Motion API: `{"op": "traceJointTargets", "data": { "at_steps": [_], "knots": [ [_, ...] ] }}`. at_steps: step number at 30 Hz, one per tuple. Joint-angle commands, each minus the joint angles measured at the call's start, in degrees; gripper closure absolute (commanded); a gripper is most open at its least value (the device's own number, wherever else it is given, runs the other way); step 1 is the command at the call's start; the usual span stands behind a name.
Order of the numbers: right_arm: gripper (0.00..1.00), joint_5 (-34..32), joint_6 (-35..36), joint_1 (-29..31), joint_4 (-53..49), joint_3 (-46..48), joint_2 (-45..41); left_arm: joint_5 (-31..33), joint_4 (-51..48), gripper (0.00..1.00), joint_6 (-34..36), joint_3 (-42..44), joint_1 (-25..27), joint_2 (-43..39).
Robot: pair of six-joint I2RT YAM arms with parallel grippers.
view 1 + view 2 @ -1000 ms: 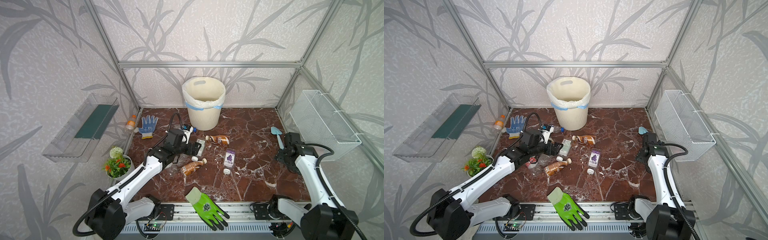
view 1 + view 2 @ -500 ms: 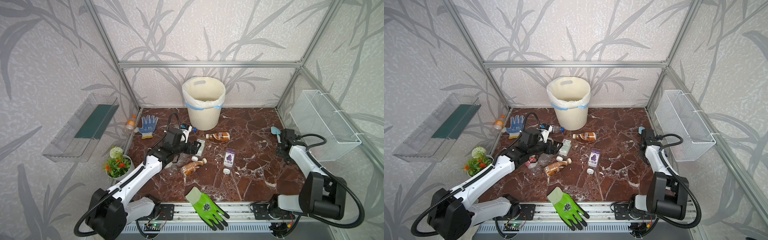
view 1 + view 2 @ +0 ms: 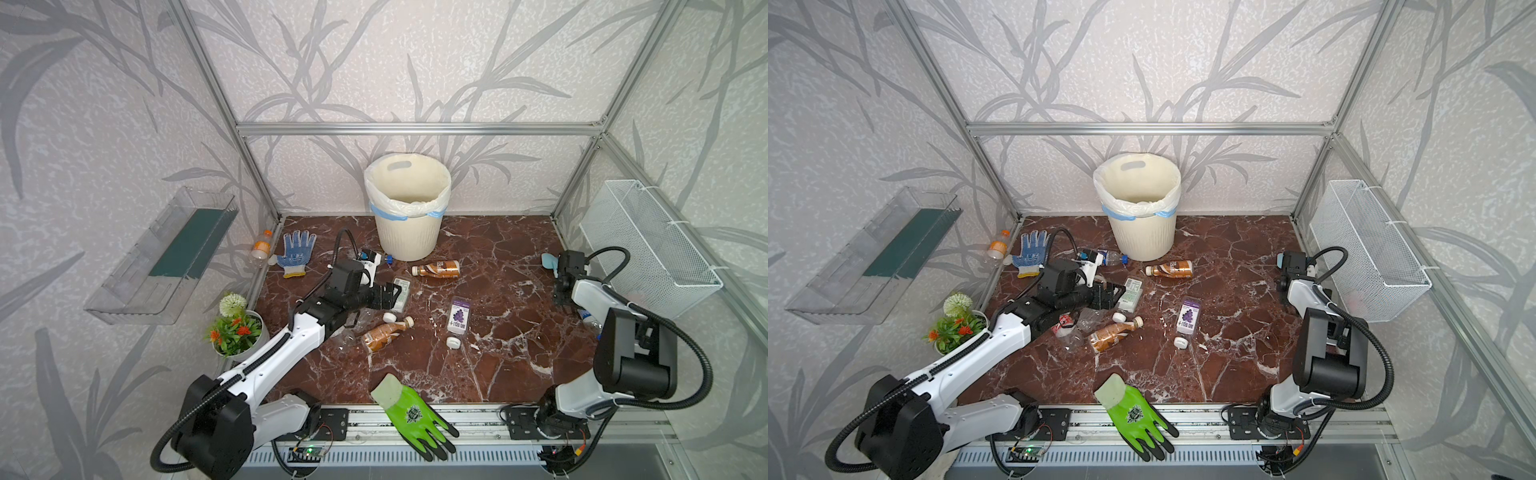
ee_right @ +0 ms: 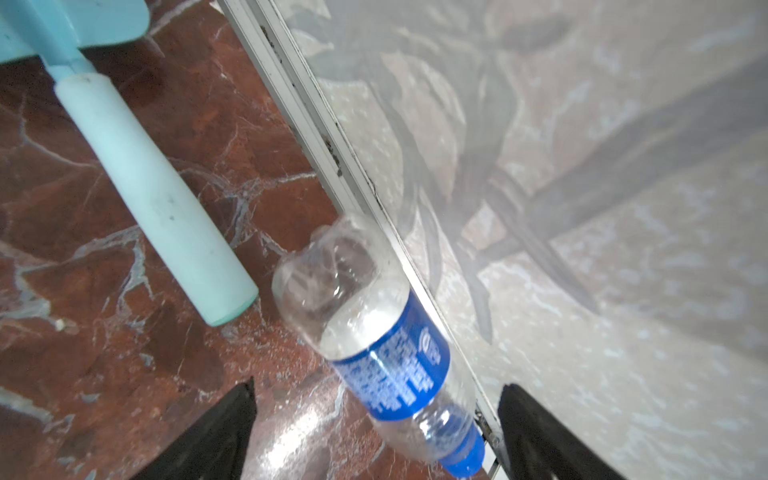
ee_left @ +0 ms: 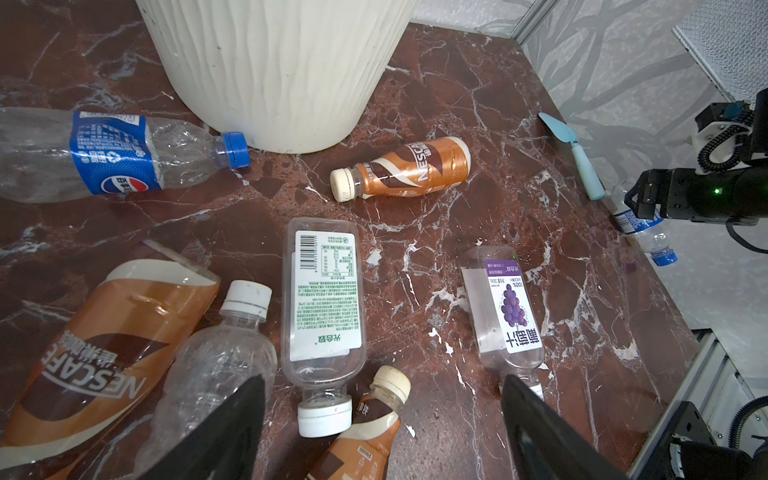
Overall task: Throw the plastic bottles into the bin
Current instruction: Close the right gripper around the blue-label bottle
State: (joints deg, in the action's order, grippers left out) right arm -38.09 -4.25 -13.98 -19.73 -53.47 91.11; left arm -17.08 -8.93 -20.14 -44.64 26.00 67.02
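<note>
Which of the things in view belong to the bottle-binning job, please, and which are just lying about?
Job: bin; Pepsi bottle; Nescafé bottle; brown bottle; grape-juice bottle; white-labelled bottle; blue-labelled bottle at the right wall; orange-capped bottle.
Lying about: blue dotted glove; green glove; teal spatula; flower pot; wire basket; clear shelf.

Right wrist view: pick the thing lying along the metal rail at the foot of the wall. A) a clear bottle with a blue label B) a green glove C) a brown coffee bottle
A: the blue-label bottle lies on its side along the metal rail, just ahead of the open right gripper.
</note>
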Motion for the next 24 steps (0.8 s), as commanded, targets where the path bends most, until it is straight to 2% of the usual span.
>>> {"op": "traceJointTargets", "data": {
  "at_steps": [1, 5, 7, 12, 16, 24],
  "knots": [
    [0.08, -1.84, 3.73, -0.42, -0.95, -4.11, 2.51, -1.23, 2.27, 0.12, -1.21, 0.17, -0.52, 0.54],
    [0.08, 1.42, 4.19, -0.83, -2.96, -6.55, 6.01, -1.90, 1.90, 0.12, -1.22, -0.42, -0.95, 1.35],
    [0.08, 4.97, 3.18, -1.64, -6.74, -9.12, 9.21, -2.00, 1.52, 0.12, -1.21, -0.66, -1.12, 1.44],
    [0.09, 7.94, 0.42, -3.33, -12.32, -13.41, 14.40, -1.83, 0.25, 0.12, -1.16, -0.76, -1.33, 1.27],
    [0.09, 10.10, 0.13, -4.83, -13.05, -14.70, 15.74, -1.56, -0.36, 0.12, -1.47, -0.66, -1.47, 1.09],
    [0.11, 20.56, -0.97, -7.56, -15.60, -16.99, 17.26, -1.42, -0.68, 0.12, -1.49, -1.20, -1.47, 1.88]
  ]
}}
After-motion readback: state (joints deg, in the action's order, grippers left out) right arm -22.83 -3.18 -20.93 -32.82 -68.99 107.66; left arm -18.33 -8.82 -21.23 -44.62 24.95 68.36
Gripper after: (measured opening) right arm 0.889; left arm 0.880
